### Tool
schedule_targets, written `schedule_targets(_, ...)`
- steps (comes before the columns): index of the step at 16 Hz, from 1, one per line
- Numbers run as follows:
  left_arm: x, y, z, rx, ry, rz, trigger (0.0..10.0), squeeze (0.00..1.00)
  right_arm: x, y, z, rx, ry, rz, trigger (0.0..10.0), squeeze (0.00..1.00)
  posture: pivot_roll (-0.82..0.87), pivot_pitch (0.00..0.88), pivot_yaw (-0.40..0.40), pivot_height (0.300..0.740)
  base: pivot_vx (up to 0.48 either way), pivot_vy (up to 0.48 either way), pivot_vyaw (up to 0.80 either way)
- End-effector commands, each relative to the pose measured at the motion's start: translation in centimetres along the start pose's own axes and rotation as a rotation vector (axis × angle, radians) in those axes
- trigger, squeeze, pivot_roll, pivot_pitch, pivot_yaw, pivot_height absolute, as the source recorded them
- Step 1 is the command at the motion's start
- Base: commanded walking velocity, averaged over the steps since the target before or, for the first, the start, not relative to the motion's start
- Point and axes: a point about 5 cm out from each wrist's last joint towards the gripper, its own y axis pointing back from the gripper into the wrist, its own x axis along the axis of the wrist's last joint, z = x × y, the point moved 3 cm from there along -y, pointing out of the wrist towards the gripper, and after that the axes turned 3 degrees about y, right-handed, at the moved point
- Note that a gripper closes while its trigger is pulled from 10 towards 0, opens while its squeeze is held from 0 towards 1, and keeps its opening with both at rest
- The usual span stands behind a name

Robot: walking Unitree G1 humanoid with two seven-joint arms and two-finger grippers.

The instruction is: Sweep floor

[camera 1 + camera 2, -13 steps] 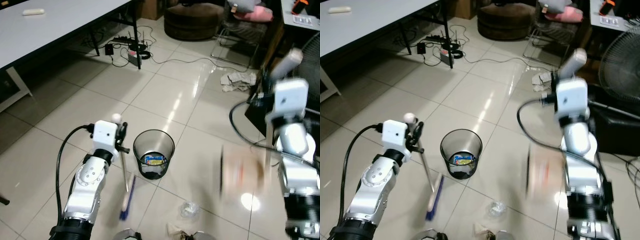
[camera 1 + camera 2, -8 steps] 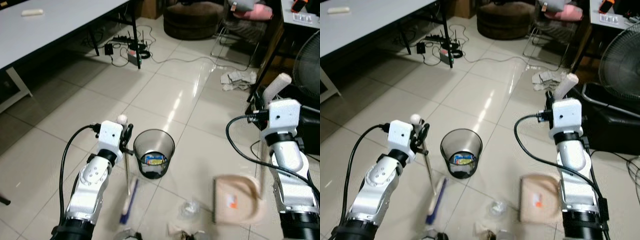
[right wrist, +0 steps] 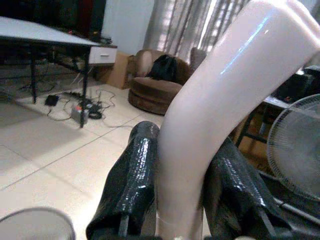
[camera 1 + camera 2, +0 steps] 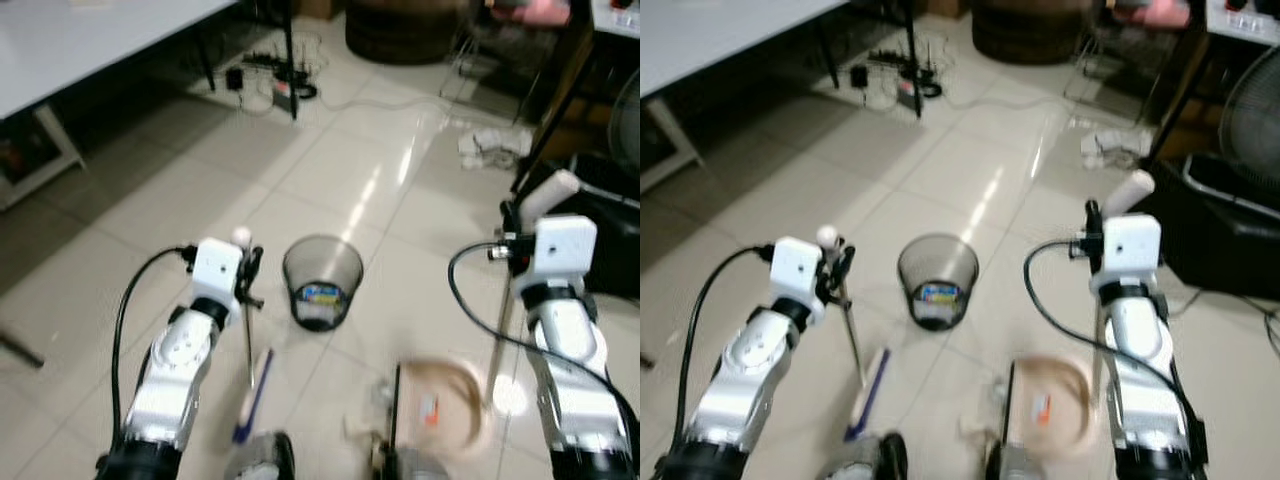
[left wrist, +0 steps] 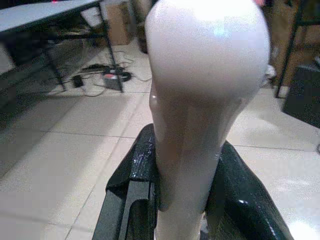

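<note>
Beige dustpan (image 4: 438, 405) rests on the floor (image 4: 340, 180), its handle clamped in your right gripper (image 3: 182, 200); left gripper (image 5: 180, 200) clamps the broom (image 4: 862, 375); risk: striking the bin (image 4: 322, 282); litter blurred.

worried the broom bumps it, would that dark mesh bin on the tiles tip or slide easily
The dark see-through mesh waste bin probably weighs little, holding only a few scraps. It would likely slide on the glossy tile floor. Being taller than wide, it could tip if struck near its rim.

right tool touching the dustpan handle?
Touching. In the right wrist view both black fingers press against the pale dustpan handle, one on each side, no gap. The right eye view shows the right tool at the handle's top.
</note>
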Motion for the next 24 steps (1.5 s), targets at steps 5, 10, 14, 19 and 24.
schedule_targets(5, 1.5, -0.6, -0.8, 0.04, -0.03, 0.055, 10.0, 0.0, 1.7, -0.3, 0.9, -0.041, 0.026, 0.029, 10.0, 0.0, -0.04, 0.065, 0.043, 0.74, -0.118, 0.0, 0.0)
schedule_targets(10, 2.2, -0.7, -1.4, 0.07, -0.044, 0.087, 10.0, 0.0, 1.0, 0.1, 1.3, -0.113, -0.029, -0.023, 10.0, 0.0, -0.04, 0.065, 0.044, 0.74, 0.0, 0.0, -0.64)
schedule_targets(14, 2.4, -0.6, -1.5, 0.069, -0.033, 0.1, 10.0, 0.0, 0.9, 0.4, 1.0, -0.14, -0.09, -0.042, 10.0, 0.0, -0.03, 0.074, 0.042, 0.74, 0.0, 0.0, -0.8)
schedule_targets(19, 2.7, -0.5, -1.3, 0.065, -0.023, 0.12, 10.0, 0.0, 0.1, 0.7, 1.6, -0.183, -0.093, -0.058, 10.0, 0.0, -0.03, 0.082, 0.048, 0.74, 0.05, 0.0, -0.8)
schedule_targets(24, 2.7, -0.6, -1.7, 0.104, -0.023, 0.128, 10.0, 0.0, -0.1, -0.1, 0.4, -0.114, -0.079, -0.058, 10.0, 0.0, -0.03, 0.071, 0.038, 0.74, 0.271, 0.0, 0.0)
